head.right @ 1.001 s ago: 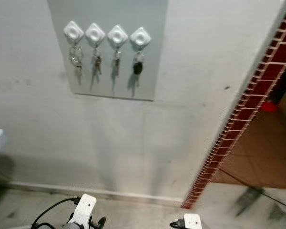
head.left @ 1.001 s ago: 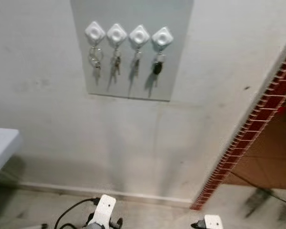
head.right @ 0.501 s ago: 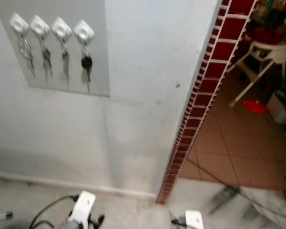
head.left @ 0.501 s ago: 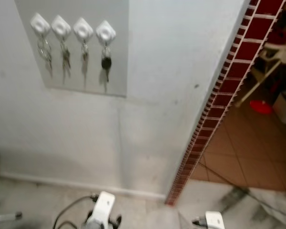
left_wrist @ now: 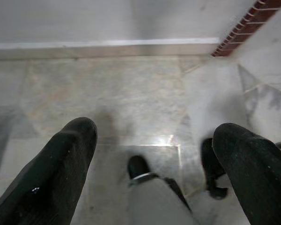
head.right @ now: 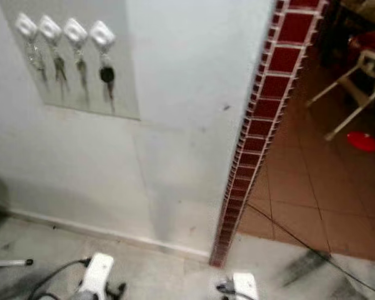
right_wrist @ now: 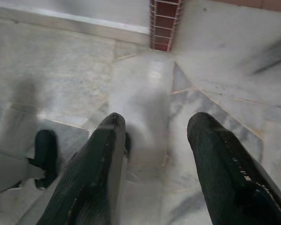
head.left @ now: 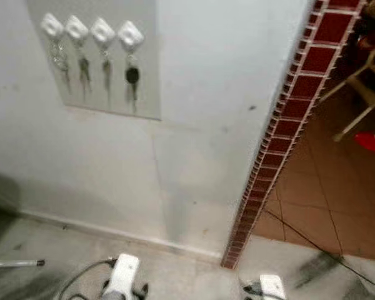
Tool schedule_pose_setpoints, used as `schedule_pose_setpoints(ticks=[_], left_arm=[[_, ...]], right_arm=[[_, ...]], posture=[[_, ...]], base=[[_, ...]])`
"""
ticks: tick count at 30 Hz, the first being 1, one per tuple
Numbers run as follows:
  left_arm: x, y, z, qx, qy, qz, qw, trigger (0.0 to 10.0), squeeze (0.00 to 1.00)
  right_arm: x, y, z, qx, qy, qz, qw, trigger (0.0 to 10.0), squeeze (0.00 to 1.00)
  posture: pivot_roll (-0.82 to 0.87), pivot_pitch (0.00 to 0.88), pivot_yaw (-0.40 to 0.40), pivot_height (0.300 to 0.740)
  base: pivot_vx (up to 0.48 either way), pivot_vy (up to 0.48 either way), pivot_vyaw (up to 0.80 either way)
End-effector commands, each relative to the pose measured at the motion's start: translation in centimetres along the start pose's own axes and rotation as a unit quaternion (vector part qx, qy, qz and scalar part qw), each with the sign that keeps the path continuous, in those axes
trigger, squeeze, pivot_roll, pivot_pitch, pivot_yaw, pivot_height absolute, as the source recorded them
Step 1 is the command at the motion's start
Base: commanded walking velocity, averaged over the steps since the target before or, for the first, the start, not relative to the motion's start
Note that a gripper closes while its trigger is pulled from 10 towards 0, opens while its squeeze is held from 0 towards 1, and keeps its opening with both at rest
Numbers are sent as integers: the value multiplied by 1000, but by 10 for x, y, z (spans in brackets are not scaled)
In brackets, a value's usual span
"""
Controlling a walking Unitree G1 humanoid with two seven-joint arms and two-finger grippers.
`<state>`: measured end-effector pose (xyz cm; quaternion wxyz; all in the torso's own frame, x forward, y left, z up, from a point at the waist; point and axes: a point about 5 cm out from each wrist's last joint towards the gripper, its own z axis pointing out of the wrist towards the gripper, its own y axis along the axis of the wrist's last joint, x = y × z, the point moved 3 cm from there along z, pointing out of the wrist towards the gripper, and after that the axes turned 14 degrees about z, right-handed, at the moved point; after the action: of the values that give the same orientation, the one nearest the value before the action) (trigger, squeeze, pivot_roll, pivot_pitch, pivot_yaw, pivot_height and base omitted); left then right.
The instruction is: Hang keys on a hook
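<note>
On the white wall a grey panel (head.left: 147, 75) carries several white diamond-shaped hooks (head.left: 102, 29) in a row, at the upper left of the eye views. A set of keys hangs from each hook; the rightmost set has a black fob (head.left: 132, 75). Both arms hang low, far below the hooks: the left arm (head.left: 122, 278) and the right arm (head.left: 272, 287) show at the bottom edge. My left gripper (left_wrist: 157, 133) is open over the marble floor with nothing between its fingers. My right gripper (right_wrist: 157, 119) is open too and holds nothing.
A red-tiled wall edge (head.left: 287, 125) runs down to the floor on the right. Beyond it lie a terracotta floor, white chair legs (head.left: 362, 94) and a red object (head.left: 372, 140). A cable (head.left: 300, 234) crosses that floor. A white bar (head.left: 12, 263) lies at the lower left.
The camera has swung to the right: the hook panel has shifted to the picture's left and the room beyond the tiled edge has come into view. Both arms still hang low.
</note>
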<state>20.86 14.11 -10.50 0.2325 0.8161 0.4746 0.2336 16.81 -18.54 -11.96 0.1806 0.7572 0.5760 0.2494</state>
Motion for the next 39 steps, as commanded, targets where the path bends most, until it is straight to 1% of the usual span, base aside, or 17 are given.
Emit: schedule_pose_setpoints(ticks=[1, 3, 4, 7, 9, 16, 19, 23, 25, 34, 39], left_arm=[[9, -3, -1, 6, 9, -2, 1000, 10000, 0], [10, -2, -1, 5, 9, -3, 1000, 10000, 0], [10, -2, -1, 6, 9, -9, 1000, 10000, 0], [10, -1, -1, 5, 10, -4, 1000, 10000, 0], [11, -1, -1, 5, 9, 14, 1000, 10000, 0], [11, -5, -2, 9, 7, 11, 1000, 10000, 0], [10, -4, -2, 9, 6, 13, 1000, 10000, 0], [9, -3, -1, 7, 4, 6, 1000, 10000, 0], [9, -3, -1, 8, 5, 12, 1000, 10000, 0], [7, -6, -2, 11, 4, 7, 1000, 10000, 0], [6, -6, -2, 11, 4, 6, 1000, 10000, 0]], right_arm=[[8, 0, 1, 0, 10, 2, 1000, 10000, 0], [8, 0, 2, 0, 10, 2, 1000, 10000, 0], [8, 1, 2, 1, 10, 2, 1000, 10000, 0], [8, 1, 2, 0, 11, 2, 1000, 10000, 0], [9, 1, 2, 0, 11, 1, 1000, 10000, 0], [8, 0, 1, 0, 9, 2, 1000, 10000, 0], [7, 1, 1, -1, 8, 0, 1000, 10000, 0], [7, 0, 1, 2, 5, -3, 1000, 10000, 0], [6, 0, 1, 4, 3, -2, 1000, 10000, 0], [4, -2, 1, 7, -4, 8, 1000, 10000, 0], [4, -2, 1, 8, -4, 6, 1000, 10000, 0]], posture=[[-30, 0, -34, 740], [-31, 0, -33, 740], [-31, 0, -33, 740], [-33, 0, -33, 740], [-34, 0, -33, 740], [-42, 0, -31, 740], [-42, 0, -32, 740], [-41, 0, -32, 740], [-41, 0, -32, 740], [-40, 0, -33, 740], [-40, 0, -32, 740]], base=[[0, 0, 0], [0, 0, 0], [0, 480, 0], [0, 480, 0], [0, 0, 0], [0, 0, 0], [0, 0, 0], [0, 0, 0], [0, 0, 0], [0, 0, 0], [0, 0, 0]])
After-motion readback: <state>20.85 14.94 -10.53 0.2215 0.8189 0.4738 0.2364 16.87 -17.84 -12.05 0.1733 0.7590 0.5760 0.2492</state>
